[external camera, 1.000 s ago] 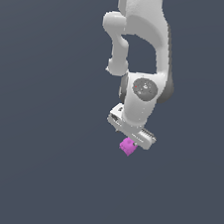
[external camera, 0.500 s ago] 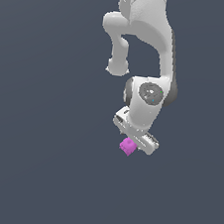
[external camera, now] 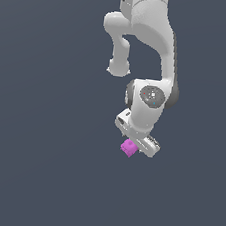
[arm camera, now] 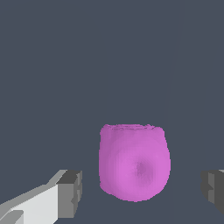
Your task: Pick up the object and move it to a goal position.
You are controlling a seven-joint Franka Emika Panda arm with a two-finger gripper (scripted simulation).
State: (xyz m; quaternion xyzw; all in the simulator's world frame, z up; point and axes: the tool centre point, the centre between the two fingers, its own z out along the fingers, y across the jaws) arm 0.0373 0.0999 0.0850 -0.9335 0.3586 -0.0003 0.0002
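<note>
The object [external camera: 128,147] is a small magenta-pink lump resting on the dark grey floor, directly under the white hand. In the wrist view the object [arm camera: 134,162] sits between the two grey-tipped fingers [arm camera: 70,194], with a gap showing on each side. My gripper [external camera: 133,149] is open and straddles the object without touching it. In the exterior view the fingers are mostly hidden behind the hand and the lump. In the wrist view the gripper [arm camera: 143,192] is low, around the object's near part.
The white arm [external camera: 146,28] reaches down from the top of the exterior view. A plain dark grey floor [external camera: 36,175] surrounds the object on all sides.
The wrist has dropped slightly and shifted a little toward the exterior view's right, bringing the hand lower around the object. The object has not moved.
</note>
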